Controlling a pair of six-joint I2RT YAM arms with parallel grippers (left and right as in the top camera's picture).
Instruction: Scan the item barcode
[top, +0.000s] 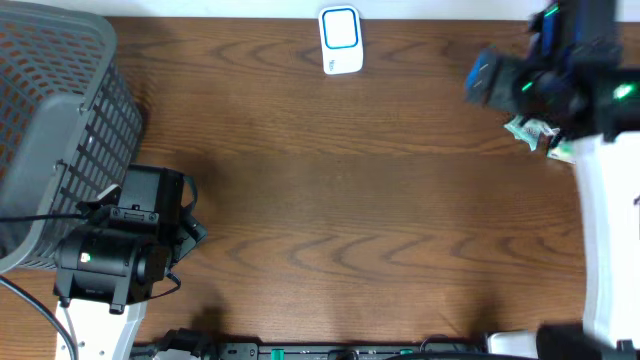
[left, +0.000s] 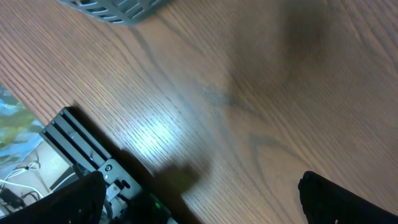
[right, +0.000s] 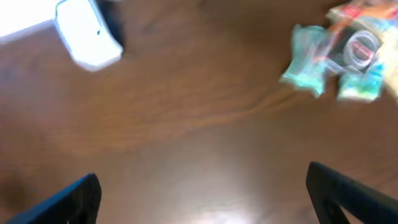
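Right gripper (right: 205, 193) and left gripper (left: 199, 193) both spread, empty. Risk: far-right packet (right: 333, 59) skids, jaws pinch nothing.

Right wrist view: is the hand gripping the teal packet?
No: the teal packet lies on the table beyond the right hand, whose fingers stand wide apart with nothing between them.

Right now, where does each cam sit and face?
Overhead: above the table, looking straight down; left arm and right arm show.
Left wrist: on left arm, angled down at wood and grey basket corner; open left pincer tips show.
Right wrist: on right arm, angled down at table; open right pincer tips show.
Shared: overhead and right wrist both see the white scanner and packet.
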